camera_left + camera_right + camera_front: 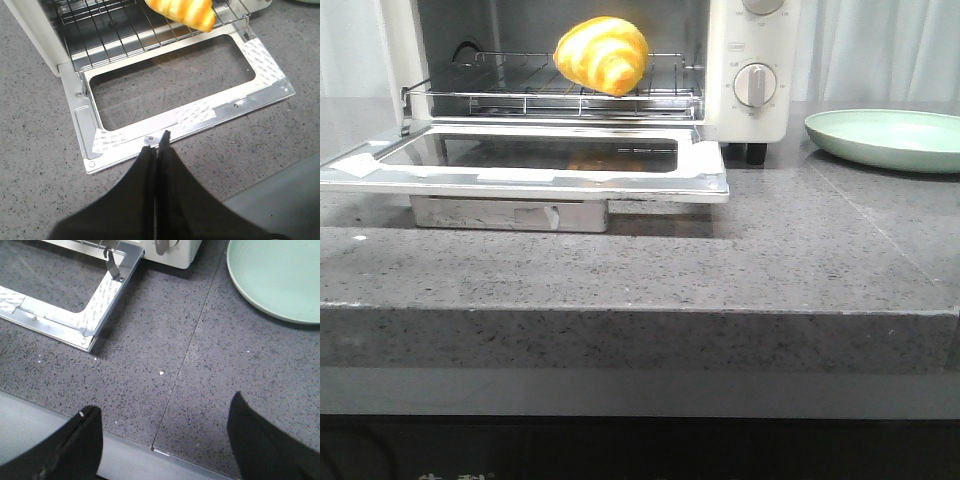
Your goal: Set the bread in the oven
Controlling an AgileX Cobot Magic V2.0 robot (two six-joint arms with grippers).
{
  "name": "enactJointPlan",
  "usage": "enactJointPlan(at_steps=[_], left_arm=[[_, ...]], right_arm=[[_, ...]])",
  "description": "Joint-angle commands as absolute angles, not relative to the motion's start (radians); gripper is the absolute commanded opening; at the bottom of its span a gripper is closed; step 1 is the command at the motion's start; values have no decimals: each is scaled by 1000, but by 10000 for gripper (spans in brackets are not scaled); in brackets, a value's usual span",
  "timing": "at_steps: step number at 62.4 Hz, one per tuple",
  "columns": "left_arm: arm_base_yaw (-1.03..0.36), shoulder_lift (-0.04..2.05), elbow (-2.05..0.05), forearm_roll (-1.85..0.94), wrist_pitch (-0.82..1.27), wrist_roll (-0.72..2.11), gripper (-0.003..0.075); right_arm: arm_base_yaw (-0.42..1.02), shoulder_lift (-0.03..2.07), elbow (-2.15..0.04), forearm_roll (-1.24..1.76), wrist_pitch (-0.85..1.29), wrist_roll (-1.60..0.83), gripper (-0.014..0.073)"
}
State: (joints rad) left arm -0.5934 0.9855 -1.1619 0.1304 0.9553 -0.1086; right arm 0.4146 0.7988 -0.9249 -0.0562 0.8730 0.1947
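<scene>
The bread [602, 54], golden yellow with orange-brown stripes, lies on the wire rack [520, 95] inside the cream-white oven [760, 40]. The oven's glass door [700, 175] is folded down flat and open. The bread also shows in the left wrist view [186, 11] at the rack's front. My left gripper [159, 142] is shut and empty, just in front of the door's outer edge [210, 120]. My right gripper [162, 410] is open and empty above the counter's front edge, to the right of the door's corner [87, 340]. Neither gripper shows in the front view.
A pale green plate [890, 138] sits on the grey stone counter to the right of the oven; it also shows in the right wrist view [280, 275]. A dial knob [755, 85] is on the oven's right panel. The counter's front edge [640, 310] runs across.
</scene>
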Motion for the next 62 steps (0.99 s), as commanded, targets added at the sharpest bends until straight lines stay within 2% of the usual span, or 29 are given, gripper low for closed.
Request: enactJointPlan(at_steps=[1, 11, 16, 19, 29, 35, 62], left_arm=[[-595, 971, -1186, 132, 899, -120, -18], [-595, 971, -1186, 132, 899, -120, -18], [-595, 975, -1186, 132, 899, -120, -18], [-595, 974, -1186, 132, 899, -120, -18], [-595, 974, -1186, 132, 899, -120, -18], [-595, 974, -1186, 132, 899, -120, -18], [-595, 974, -1186, 130, 900, -120, -18]], right_arm=[[409, 704, -905, -74, 809, 183, 542], [409, 597, -853, -79, 817, 183, 531], [409, 571, -845, -79, 828, 183, 466], [409, 564, -845, -79, 838, 183, 388], [409, 564, -845, -79, 855, 183, 43], [409, 564, -845, -79, 855, 183, -120], [409, 564, -845, -85, 876, 183, -120]])
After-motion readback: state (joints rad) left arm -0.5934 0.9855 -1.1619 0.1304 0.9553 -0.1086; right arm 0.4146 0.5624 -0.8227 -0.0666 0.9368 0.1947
